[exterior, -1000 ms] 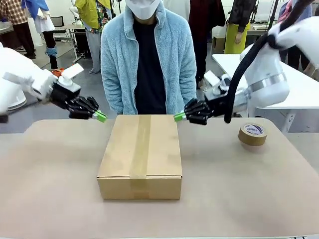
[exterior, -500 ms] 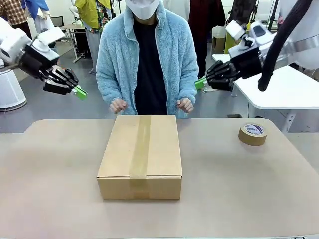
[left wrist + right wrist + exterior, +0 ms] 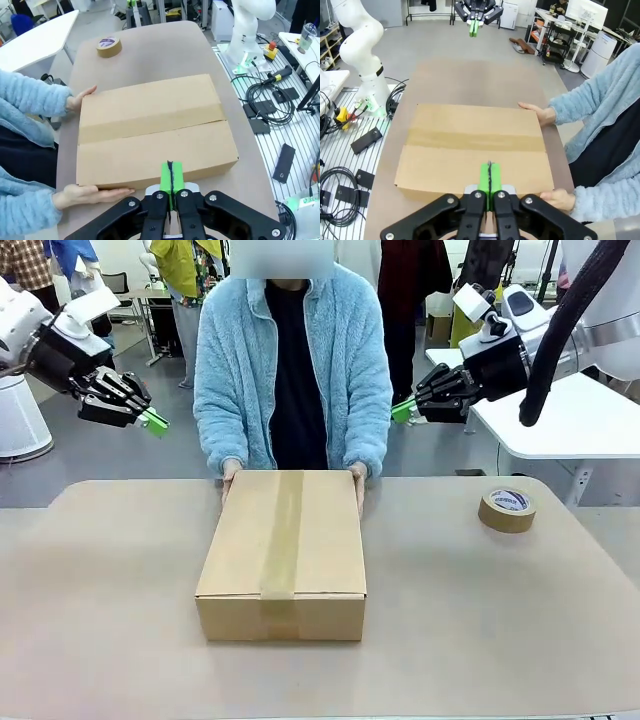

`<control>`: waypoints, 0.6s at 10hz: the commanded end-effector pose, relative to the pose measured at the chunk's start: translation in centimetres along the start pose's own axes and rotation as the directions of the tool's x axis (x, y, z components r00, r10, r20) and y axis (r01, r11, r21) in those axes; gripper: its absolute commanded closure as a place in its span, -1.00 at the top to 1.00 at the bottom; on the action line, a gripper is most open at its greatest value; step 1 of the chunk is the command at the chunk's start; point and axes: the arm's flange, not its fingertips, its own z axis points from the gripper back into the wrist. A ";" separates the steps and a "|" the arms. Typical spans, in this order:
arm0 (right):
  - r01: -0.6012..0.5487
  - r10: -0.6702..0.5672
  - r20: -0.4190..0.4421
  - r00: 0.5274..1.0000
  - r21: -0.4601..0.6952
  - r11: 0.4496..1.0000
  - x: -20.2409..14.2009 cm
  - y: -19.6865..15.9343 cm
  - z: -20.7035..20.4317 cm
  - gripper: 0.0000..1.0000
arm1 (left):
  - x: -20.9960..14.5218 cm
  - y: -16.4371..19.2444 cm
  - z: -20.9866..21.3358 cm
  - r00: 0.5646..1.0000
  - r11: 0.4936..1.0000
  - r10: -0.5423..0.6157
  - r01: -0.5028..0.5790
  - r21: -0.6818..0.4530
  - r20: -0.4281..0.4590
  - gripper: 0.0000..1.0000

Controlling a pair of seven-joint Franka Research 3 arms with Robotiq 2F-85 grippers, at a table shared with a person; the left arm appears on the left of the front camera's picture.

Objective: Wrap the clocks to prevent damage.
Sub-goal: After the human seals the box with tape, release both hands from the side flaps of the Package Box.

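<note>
Clocks presumably inside taped cardboard box (image 3: 282, 552) on bench (image 3: 480, 620), person's hands (image 3: 357, 472) gripping its far end; both end effectors, left (image 3: 152, 422) and right (image 3: 402, 410), pressed together, empty, raised; wrapping looks finished.

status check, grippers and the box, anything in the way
Left gripper shut, empty, raised off the table. Right gripper shut, empty, raised. Cardboard box closed and taped, person's hands on its far corners. Tape roll off to the right, clear.
</note>
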 end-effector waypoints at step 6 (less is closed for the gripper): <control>-0.018 0.018 0.022 1.000 0.001 1.000 0.2 -0.2 0.0 -0.98 | 0.3 0.3 0.1 1.000 1.000 -0.005 0.005 0.003 -0.004 -0.99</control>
